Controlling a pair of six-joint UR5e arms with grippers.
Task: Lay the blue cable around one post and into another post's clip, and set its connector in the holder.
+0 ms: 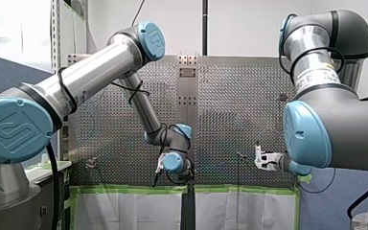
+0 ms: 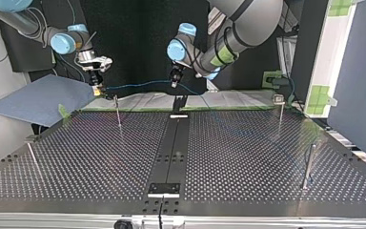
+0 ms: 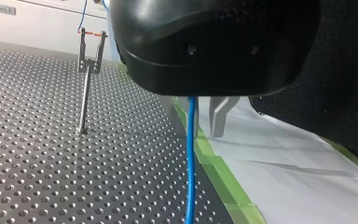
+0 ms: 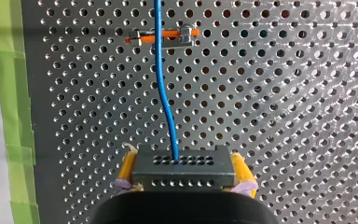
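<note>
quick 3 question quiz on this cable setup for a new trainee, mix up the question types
1. True or false: my right gripper is open.
2. In the right wrist view, what does the blue cable pass across ahead of the gripper? A) a post's orange-banded clip B) a coffee mug C) a person's hand
3. Fill in: the cable comes out of the ___ held between the yellow pads.

Key
1. False: it is shut on the connector.
2. A
3. connector
</note>
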